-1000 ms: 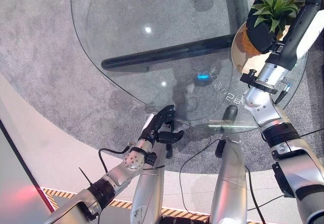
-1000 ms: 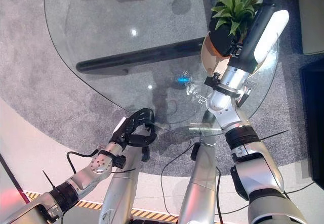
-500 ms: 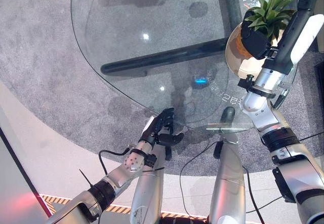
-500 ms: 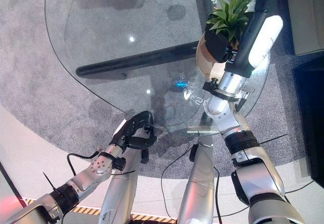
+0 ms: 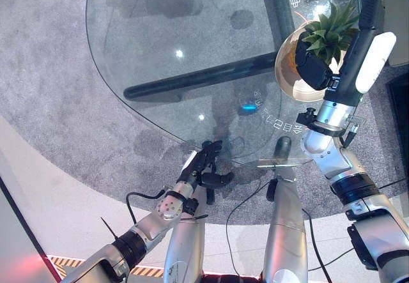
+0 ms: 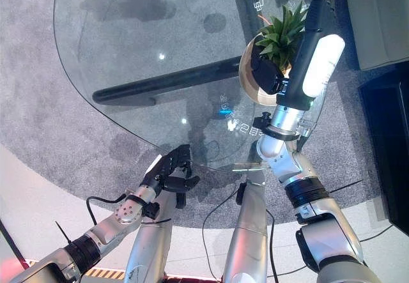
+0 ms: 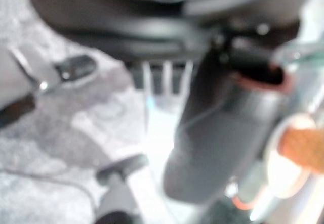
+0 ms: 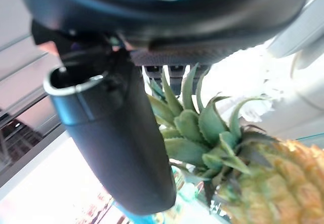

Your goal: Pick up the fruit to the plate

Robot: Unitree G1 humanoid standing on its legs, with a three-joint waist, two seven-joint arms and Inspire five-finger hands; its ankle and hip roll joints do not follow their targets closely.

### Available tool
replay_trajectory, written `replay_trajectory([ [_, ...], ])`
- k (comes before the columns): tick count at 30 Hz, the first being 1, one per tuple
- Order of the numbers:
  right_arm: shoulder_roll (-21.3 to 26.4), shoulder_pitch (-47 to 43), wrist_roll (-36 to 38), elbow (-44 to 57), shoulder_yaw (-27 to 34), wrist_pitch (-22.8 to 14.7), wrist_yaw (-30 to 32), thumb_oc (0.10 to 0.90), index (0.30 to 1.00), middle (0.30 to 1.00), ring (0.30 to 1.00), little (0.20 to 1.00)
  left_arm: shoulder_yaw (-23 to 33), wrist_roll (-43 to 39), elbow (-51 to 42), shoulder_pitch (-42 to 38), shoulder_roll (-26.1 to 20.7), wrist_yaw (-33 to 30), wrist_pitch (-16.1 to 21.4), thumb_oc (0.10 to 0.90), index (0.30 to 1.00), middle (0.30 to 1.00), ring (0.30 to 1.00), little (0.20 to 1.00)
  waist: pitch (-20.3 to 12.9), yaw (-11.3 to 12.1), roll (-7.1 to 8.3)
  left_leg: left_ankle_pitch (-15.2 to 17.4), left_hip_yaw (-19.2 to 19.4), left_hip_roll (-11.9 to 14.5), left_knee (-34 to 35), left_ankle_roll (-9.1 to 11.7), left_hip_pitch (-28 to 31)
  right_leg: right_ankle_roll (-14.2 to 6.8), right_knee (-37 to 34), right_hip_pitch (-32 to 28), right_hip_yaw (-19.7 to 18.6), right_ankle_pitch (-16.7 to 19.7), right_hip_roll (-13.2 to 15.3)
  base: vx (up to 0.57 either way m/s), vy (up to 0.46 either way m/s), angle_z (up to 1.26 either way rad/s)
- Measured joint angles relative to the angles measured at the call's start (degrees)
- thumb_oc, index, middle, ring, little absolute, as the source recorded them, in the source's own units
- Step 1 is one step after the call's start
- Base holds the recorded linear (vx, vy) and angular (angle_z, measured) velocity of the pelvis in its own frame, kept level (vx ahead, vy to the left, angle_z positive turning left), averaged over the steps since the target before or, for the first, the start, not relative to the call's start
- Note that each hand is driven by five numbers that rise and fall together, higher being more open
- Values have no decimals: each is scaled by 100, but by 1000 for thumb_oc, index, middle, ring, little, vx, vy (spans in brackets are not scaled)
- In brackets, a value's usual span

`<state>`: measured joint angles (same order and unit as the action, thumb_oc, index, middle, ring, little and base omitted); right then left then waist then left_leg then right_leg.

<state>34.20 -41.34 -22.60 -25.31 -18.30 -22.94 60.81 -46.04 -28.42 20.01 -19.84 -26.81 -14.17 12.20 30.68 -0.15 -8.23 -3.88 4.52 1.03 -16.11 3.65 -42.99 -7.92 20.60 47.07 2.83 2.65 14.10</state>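
Note:
A pineapple with a green leafy crown (image 5: 327, 30) is at the far right of the round glass table (image 5: 153, 46). My right hand (image 5: 308, 66) is open beside it, covering most of its body. In the right wrist view the yellow rind (image 8: 268, 183) and crown show just past the thumb (image 8: 116, 138). A tan round plate (image 5: 285, 72) lies right under the fruit and hand; whether the fruit rests on it I cannot tell. My left hand (image 5: 203, 163) hangs by the table's near edge, fingers relaxed and holding nothing.
A dark bar of the table's base (image 5: 198, 78) shows through the glass. Grey carpet (image 5: 51, 72) surrounds the table, with a pale floor band nearer me. A dark cabinet (image 6: 391, 136) stands on the right, beyond the table's rim.
The camera has shifted. My right hand has moved a little over the table's right side. My left hand's fingers are as open as before.

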Motion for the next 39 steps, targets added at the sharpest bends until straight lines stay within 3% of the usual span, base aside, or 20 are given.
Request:
replay_trajectory([
  [11,40,167,-228,132,-28,213,0,800,900,900,900,900,24,0,170,20,9,21,16,800,900,900,900,900,13,-4,21,0,-67,8,-20,0,93,-27,-3,-151,82,-33,1,4,-2,1],
  [28,279,240,-600,218,-99,999,3,800,900,900,900,900,200,1,169,39,21,167,31,800,900,900,900,900,40,-5,99,11,-226,9,-100,-13,101,-6,-29,-319,259,-51,3,5,-7,2],
  [39,360,640,-606,559,-113,1123,-49,800,900,900,900,900,418,1,176,427,-62,262,57,800,900,900,900,900,53,-1,221,34,-269,9,-100,-45,360,-22,-102,-640,315,-62,3,1,-1,0],
])
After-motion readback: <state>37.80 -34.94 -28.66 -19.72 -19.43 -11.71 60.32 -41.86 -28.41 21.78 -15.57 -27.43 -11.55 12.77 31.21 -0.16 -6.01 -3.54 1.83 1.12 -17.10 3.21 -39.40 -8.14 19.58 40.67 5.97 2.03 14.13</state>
